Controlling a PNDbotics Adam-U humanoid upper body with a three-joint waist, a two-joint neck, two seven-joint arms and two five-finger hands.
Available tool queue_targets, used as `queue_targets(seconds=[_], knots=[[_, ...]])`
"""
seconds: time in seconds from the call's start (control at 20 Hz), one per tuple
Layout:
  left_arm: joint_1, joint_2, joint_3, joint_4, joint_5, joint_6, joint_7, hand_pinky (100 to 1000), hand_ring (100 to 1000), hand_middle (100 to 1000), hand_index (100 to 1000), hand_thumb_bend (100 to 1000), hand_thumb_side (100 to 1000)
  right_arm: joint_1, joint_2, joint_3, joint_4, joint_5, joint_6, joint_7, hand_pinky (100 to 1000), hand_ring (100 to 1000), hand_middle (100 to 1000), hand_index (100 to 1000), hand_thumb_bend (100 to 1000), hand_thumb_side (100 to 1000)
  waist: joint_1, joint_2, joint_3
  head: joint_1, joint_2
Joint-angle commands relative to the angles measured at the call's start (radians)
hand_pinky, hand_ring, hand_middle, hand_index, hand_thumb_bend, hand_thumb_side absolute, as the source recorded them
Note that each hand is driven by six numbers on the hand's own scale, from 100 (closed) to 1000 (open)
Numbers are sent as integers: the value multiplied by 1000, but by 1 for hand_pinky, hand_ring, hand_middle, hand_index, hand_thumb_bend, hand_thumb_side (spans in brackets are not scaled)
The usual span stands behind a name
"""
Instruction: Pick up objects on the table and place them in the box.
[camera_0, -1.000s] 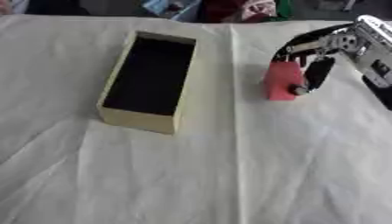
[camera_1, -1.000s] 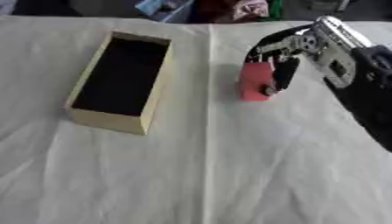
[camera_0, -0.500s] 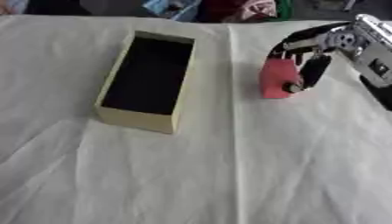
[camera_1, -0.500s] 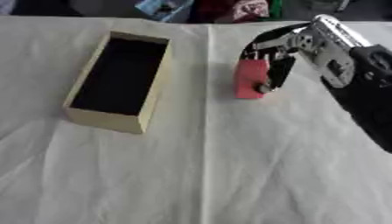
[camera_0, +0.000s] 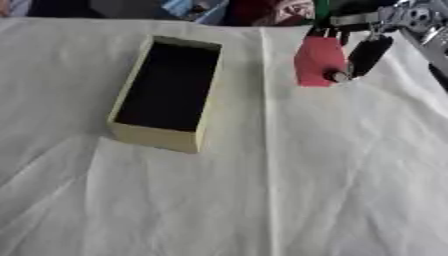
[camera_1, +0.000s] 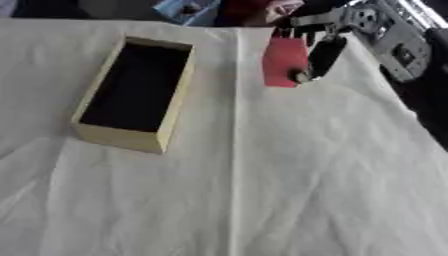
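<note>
The right hand (camera_1: 337, 35) reaches in from the upper right, its fingers and thumb curled round a red block (camera_1: 283, 62). To its left, well apart, an open cream box (camera_1: 166, 112) with a dark inside stands on the white tablecloth (camera_1: 289, 175).

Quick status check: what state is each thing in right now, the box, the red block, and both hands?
Box: open-topped, upright, nothing visible inside.
Red block: held by the right robot hand, right of the box, not yet in it.
Right robot hand: fingers curled round the red block.
Left robot hand: not in view.
White cloth: wrinkled.
</note>
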Motion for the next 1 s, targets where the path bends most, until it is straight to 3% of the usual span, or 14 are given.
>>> queue_targets(seconds=[0.05, 0.45, 0.5, 0.55, 1.0], knots=[[-14, 19, -1, -20, 2, -2, -4, 570, 544, 521, 658, 203, 100, -54, -14, -29, -26, -11, 9, -20, 707, 736, 615, 647, 100, 100, -6, -36, 2, -2, -8], [-22, 16, -10, -20, 10, -4, -11, 570, 545, 522, 658, 202, 100, -201, 148, -50, 87, 48, 12, -38, 711, 729, 613, 644, 100, 100, -4, -36, 28, -33, -12], [-24, 14, -11, -20, 11, -4, -13, 570, 545, 522, 658, 202, 100, -216, 174, -54, 111, 63, 8, -43, 712, 730, 613, 645, 100, 153, -5, -35, 31, -38, -12], [-25, 13, -13, -20, 13, -4, -14, 570, 545, 522, 658, 202, 100, -231, 199, -59, 136, 79, 3, -49, 712, 729, 612, 644, 100, 100, -5, -35, 36, -44, -13], [-36, 4, -24, -20, 26, -6, -28, 569, 544, 521, 658, 201, 100, -291, 388, -116, 309, 211, -35, -119, 711, 726, 607, 643, 100, 100, -11, -26, 75, -88, -16]])
